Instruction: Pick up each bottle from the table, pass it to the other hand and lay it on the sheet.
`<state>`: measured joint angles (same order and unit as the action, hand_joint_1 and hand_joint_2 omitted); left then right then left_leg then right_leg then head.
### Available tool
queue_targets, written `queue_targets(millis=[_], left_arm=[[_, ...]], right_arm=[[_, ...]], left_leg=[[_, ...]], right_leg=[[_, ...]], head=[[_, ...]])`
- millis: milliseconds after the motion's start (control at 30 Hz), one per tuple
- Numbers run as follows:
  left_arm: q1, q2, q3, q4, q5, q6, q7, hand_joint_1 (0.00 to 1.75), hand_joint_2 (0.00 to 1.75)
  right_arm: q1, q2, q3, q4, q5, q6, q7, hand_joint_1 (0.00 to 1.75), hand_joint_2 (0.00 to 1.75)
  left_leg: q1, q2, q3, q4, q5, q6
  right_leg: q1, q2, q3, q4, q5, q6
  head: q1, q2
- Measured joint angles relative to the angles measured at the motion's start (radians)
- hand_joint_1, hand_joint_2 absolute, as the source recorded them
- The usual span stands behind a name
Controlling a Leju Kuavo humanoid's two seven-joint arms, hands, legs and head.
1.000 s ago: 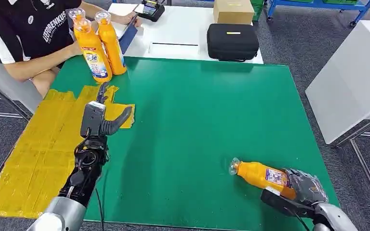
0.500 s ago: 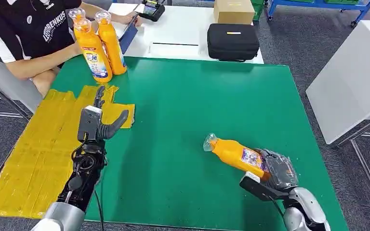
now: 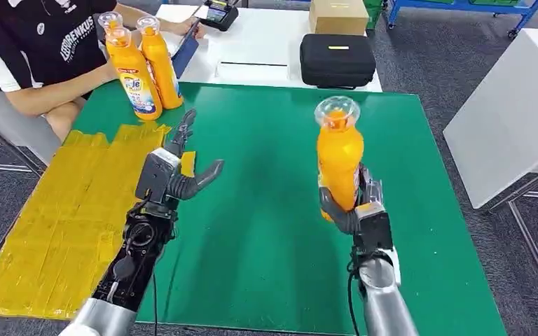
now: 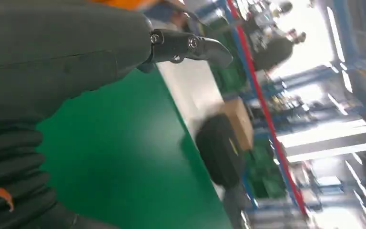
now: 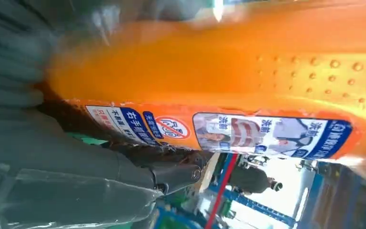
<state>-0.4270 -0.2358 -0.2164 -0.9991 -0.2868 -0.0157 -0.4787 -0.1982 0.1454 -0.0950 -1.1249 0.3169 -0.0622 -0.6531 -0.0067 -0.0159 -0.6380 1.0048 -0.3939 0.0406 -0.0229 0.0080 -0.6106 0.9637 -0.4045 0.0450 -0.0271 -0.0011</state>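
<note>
Bottles, orange: four. One upright in the right hand (image 3: 359,210), the held bottle (image 3: 338,157) raised above the mat's (image 3: 266,210) middle, cap up. Three standing bottles (image 3: 143,66) at the mat's far left corner, touching. Yellow sheet (image 3: 56,210): one, along the left edge. Left hand (image 3: 175,171): fingers spread, holding nothing, above the sheet's inner edge.

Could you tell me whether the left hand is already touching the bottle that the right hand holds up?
No, the left hand is open above the green table, well apart from the orange bottle gripped upright in the right hand.
</note>
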Motion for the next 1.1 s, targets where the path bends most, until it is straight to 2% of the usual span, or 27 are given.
queue_targets(millis=[267, 633, 1100], left_arm=[[0.005, -0.013, -0.074, -0.044, 0.025, -0.044, 0.015, 0.00, 1.75], [0.006, -0.013, -0.090, -0.046, 0.039, -0.059, 0.013, 0.00, 1.75], [0.007, -0.016, -0.113, -0.050, 0.069, -0.073, 0.016, 0.00, 1.75]], right_arm=[[-0.124, 0.065, 0.055, 0.166, -0.034, 0.007, -0.034, 1.75, 1.75], [-0.166, 0.090, 0.096, 0.249, -0.011, -0.027, -0.037, 1.75, 1.75], [-0.196, 0.112, 0.194, 0.348, 0.176, -0.251, -0.037, 1.75, 1.75]], left_leg=[[0.000, 0.000, 0.000, 0.000, 0.000, 0.000], [0.000, -0.001, 0.000, 0.000, 0.000, 0.000], [0.000, 0.000, 0.000, 0.000, 0.000, 0.000]], right_leg=[[0.000, -0.001, 0.000, 0.000, 0.000, 0.000], [0.000, -0.001, 0.000, 0.000, 0.000, 0.000], [0.000, -0.001, 0.000, 0.000, 0.000, 0.000]], head=[[0.000, 0.000], [0.000, 0.000], [0.000, 0.000]])
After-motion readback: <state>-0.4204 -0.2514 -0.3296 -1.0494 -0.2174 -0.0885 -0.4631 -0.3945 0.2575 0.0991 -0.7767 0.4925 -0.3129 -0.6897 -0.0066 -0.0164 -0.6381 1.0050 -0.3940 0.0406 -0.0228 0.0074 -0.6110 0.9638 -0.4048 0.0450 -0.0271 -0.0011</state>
